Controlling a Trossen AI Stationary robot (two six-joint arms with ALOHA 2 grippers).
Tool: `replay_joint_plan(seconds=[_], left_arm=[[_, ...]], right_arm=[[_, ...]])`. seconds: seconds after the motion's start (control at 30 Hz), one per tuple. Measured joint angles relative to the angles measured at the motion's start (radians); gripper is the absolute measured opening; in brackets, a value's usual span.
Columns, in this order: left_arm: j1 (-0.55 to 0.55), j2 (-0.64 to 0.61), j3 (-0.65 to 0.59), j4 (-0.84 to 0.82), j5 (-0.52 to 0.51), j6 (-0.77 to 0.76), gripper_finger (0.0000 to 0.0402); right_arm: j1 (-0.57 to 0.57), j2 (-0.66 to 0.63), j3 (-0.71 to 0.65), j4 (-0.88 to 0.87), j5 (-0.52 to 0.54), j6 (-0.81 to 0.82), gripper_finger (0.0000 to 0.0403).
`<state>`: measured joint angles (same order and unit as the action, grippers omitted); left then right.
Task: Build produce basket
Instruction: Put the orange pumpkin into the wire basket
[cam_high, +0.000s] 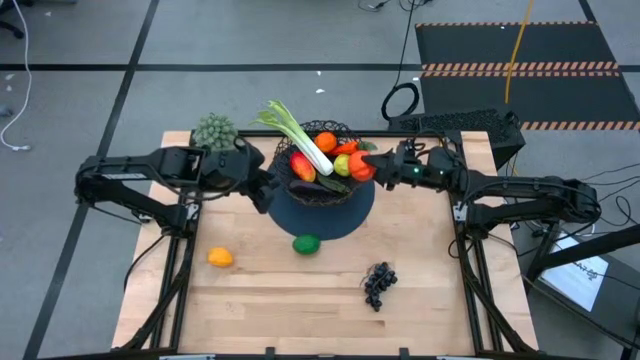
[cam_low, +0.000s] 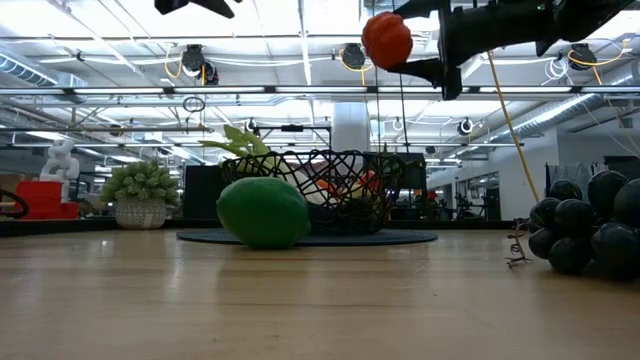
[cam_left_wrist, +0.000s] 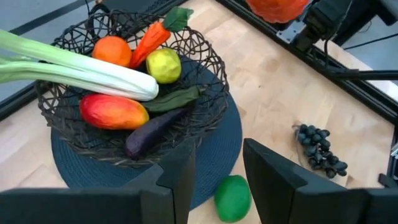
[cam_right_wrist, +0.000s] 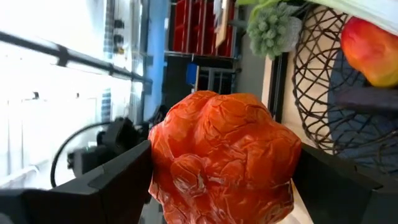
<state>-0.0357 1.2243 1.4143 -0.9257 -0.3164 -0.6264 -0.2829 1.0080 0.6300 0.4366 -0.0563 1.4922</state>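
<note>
Right gripper (cam_high: 372, 166) has its two dark fingers spread wide around a lumpy red-orange toy tomato (cam_right_wrist: 222, 158), clamped on both sides and held up in the air over the right edge of the black wire-mesh bowl-shaped basket (cam_high: 345, 132); from table height the tomato hangs well above the rim. Inside the basket there's already a long green-white leek (cam_left_wrist: 74, 68) lying across the top, a red-yellow mango (cam_left_wrist: 113, 111) under it, a round orange (cam_left_wrist: 112, 50), an orange carrot with a green top (cam_left_wrist: 149, 38), a yellow lemon (cam_left_wrist: 163, 65), plus a dark green pod-like thing and a dark purple long vegetable I can't name for sure. Basket sits on a flat dark round mat (cam_left_wrist: 217, 149). Left gripper (cam_high: 262, 188) hovers just left of the basket, fingers partly apart, holding nothing. Out on the pale wooden table (cam_high: 300, 310), a green lime (cam_high: 306, 244) lies just beside the mat, a small orange-yellow fruit (cam_high: 220, 257) farther left, dark grapes (cam_high: 379, 284) toward the right. Fuzzy grey-green clump (cam_high: 214, 131) sits at the back left corner.
</note>
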Motion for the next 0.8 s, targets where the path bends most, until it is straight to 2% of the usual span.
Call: replay_joint_plan(seconds=[0.27,0.6,0.8], left_arm=[[-0.014,0.000,0.000,0.016,0.002,-0.069,0.0136],[-0.108,0.000,0.000,0.019,0.032,-0.210,0.0136],[-0.154,0.000,0.000,0.020,0.028,-0.225,0.0136]], right_arm=[[0.013,0.000,0.000,0.006,-0.016,-0.155,0.0336],[0.024,0.000,0.000,0.008,-0.077,-0.323,0.0336],[0.024,0.000,0.000,0.032,-0.077,-0.485,0.0336]])
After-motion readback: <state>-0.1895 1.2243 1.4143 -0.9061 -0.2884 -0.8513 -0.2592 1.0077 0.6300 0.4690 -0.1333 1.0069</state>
